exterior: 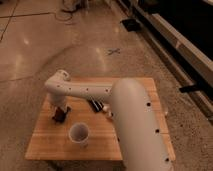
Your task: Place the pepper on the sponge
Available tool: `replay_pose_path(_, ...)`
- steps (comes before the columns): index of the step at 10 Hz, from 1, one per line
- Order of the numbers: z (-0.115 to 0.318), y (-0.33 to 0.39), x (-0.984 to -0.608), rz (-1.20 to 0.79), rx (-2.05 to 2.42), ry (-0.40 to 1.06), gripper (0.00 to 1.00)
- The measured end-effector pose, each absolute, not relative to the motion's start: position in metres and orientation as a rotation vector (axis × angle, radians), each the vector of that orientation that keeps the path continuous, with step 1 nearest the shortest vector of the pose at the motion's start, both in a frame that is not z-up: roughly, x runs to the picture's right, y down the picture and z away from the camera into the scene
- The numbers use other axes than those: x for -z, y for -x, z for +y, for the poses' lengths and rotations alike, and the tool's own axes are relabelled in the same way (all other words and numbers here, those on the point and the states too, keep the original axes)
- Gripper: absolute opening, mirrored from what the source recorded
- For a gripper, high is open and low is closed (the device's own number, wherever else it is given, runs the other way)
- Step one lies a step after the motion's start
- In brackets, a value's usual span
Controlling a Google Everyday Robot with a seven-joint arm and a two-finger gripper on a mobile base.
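One tool (60,108), near counter (45,146) left edge, over sponge (65,110); its grip cannot be told. Pepper (59,115): dark red, at sponge beneath tool; resting or held, unclear. Cup (79,134): just right. Risk: the slim pepper may roll off the small sponge if the tool nudges it.

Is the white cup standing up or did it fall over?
Standing up: the white cup shows its round mouth facing upward. The pincer is low, just left beyond it.

Light wooden square surface (45,142) on speckled grey floor (30,45). White round cup (79,134) upright, front-left, near claw (60,114) low over surface's left side. Black rectangular bar (94,105) mid-surface. Dark cross mark (113,51) on floor behind.
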State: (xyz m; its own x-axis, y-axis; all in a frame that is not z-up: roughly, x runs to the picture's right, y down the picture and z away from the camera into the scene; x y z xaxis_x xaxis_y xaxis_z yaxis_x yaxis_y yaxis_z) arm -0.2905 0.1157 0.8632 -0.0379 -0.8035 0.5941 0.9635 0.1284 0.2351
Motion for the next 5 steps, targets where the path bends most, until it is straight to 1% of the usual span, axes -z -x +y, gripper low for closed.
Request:
replay_pose_path(3,0.111,0.293,-0.862,-0.692,1.446,0.269,0.80)
replay_pose_path(5,0.097,0.295,-0.856,-0.695,1.426,0.232,0.80)
